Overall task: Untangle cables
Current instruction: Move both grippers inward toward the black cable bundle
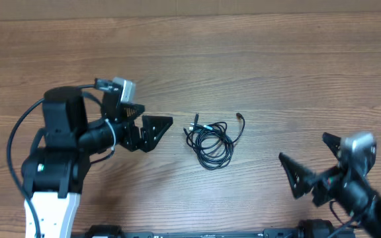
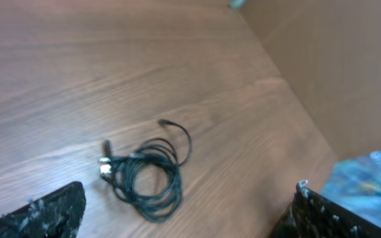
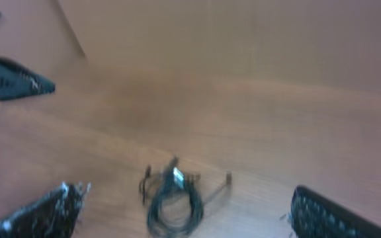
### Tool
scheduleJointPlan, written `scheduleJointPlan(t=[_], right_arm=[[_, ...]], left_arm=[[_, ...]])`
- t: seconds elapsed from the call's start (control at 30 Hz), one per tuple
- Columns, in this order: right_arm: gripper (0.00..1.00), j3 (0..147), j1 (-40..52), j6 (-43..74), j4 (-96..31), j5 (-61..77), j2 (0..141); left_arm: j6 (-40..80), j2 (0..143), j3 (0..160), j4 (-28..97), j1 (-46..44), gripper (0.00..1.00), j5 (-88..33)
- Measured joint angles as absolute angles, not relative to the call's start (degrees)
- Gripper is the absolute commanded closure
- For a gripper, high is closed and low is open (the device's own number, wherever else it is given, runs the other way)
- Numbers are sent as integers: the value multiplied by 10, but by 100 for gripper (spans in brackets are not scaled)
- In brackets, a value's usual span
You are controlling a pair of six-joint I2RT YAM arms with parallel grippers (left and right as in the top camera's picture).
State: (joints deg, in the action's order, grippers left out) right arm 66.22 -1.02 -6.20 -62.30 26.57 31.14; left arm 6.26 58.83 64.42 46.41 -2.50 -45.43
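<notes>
Overhead, cables (image 1: 211, 140) coiled on table (image 1: 256, 59), left end effector (image 1: 156, 114) spread, right end effector (image 1: 303, 147) spread

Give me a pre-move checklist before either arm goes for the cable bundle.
1. Left gripper open and empty: ok.
2. Right gripper open and empty: ok.
3. Cables visible in overhead and both wrist views: ok.
4. Cables lying on the table between the two grippers, touched by neither: ok.
5. A free plug end sticking out of the bundle to grasp: ok.
6. How the loops cross inside the bundle: cannot tell.
</notes>
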Motion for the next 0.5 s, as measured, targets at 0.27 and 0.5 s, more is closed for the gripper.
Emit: scheduleJointPlan(t=[0.27,0.5], right_arm=[[0,850,-11,-72,-835,302,529],[0,850,-11,-45,-864,413,623]], left_arm=[[71,651,650,526,-25,0,-468],[80,699,710,669,-43,1,-322]])
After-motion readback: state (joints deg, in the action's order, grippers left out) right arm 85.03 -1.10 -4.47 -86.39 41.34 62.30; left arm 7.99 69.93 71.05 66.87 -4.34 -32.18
